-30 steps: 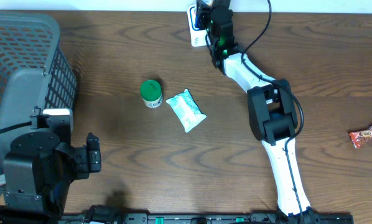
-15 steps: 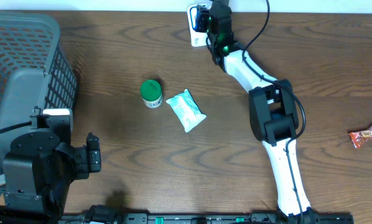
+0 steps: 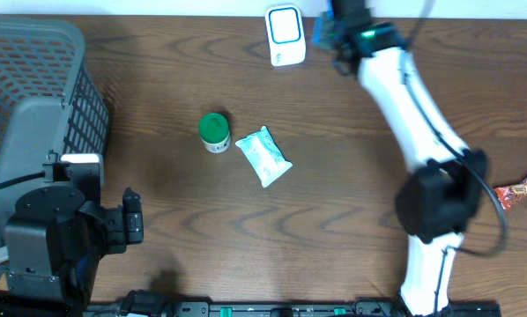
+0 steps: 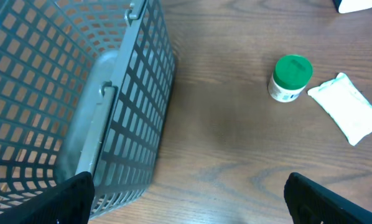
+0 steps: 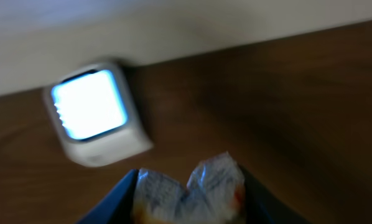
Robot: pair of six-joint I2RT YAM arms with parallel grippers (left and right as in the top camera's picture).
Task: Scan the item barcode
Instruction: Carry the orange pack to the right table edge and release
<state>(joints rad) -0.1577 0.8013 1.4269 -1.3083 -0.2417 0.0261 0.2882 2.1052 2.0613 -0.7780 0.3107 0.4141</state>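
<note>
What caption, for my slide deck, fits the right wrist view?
The jaws hold a crinkled packet near the glowing white scanner.

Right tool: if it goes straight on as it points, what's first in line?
Probably bare table, then the wall behind it; the held packet would touch first. The scanner sits left of that line. Blurred, so depth is unsure.

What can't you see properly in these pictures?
- Packet in the right wrist view: blurred, cut off by the bottom edge; no barcode shows.
- Snack bar, overhead view: cut off by the right edge.
- Green-lidded jar, overhead view: label too small to read.
- Scanner, right wrist view: blurred.
</note>
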